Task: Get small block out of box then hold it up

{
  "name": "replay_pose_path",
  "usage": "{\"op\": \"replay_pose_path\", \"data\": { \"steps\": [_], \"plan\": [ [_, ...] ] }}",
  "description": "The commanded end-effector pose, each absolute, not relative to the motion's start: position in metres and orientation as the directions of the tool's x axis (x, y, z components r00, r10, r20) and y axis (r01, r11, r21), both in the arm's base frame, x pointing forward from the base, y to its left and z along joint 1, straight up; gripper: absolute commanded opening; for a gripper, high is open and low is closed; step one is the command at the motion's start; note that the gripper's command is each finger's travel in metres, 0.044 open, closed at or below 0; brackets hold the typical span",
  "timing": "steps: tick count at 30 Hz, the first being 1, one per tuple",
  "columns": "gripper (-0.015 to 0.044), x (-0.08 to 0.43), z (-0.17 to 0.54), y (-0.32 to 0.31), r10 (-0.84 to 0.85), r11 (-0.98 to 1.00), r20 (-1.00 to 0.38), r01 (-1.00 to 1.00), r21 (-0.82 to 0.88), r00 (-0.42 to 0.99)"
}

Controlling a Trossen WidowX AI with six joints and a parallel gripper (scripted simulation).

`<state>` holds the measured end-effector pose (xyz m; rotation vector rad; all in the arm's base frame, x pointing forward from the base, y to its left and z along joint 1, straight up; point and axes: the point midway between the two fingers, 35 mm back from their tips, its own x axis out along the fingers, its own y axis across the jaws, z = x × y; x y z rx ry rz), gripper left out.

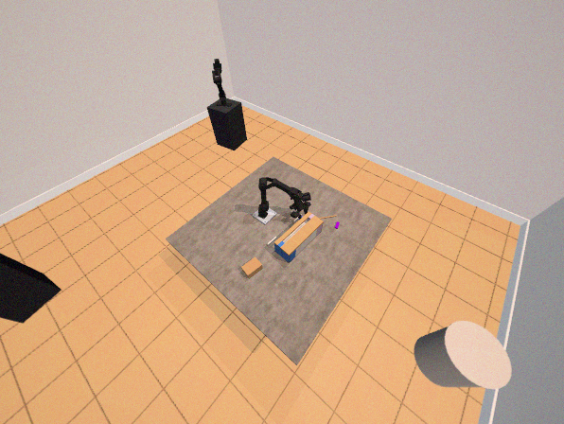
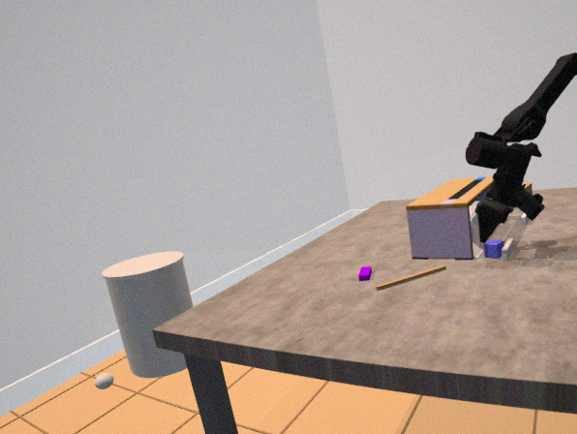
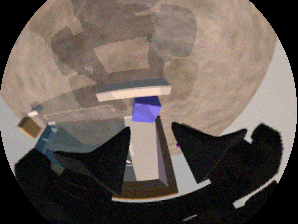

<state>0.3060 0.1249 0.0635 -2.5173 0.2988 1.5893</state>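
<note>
The small blue block [image 2: 493, 249] [image 3: 146, 109] sits low outside the box [image 1: 299, 233] [image 2: 440, 233], by its open front near the lilac end. A short pale lip [image 2: 507, 248] [image 3: 134, 92] stands just beyond the block, on the side away from the box. The box has an orange top with a slot, a lilac end and a blue end. My gripper [image 2: 510, 228] [image 3: 150, 127] is open and empty. It is above the block, beside the box front, and the block shows ahead of the gap between the fingertips in the wrist view. Whether a finger touches the box is unclear.
A purple piece [image 1: 337, 225] [image 2: 365, 273] and a thin orange stick [image 1: 329, 217] [image 2: 411, 278] lie on the table past the lilac end. An orange-brown brick [image 1: 252, 267] [image 3: 30, 127] lies beyond the blue end. A clear panel with pale ends runs along the box front.
</note>
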Motion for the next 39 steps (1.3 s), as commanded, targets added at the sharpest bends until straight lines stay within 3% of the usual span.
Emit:
{"op": "replay_pose_path", "data": {
  "steps": [1,18,25,28,31,39],
  "plan": [
    [0.0285,0.304,0.054,0.123,-0.093,-0.969,-0.907,-0.245,-0.011,0.411],
    [0.0285,0.304,0.030,0.121,-0.094,-0.969,-0.907,-0.245,-0.011,0.411],
    [0.0101,0.304,0.030,0.121,-0.094,-0.969,-0.907,-0.245,-0.011,0.411],
    [0.0081,0.304,0.030,0.121,-0.094,-0.969,-0.907,-0.245,-0.011,0.411],
    [0.0002,0.308,0.034,0.122,-0.093,-0.956,-0.901,-0.290,-0.038,0.425],
    [0.0000,0.307,0.079,0.122,-0.093,-0.965,-0.903,-0.261,-0.022,0.419]
  ]
}}
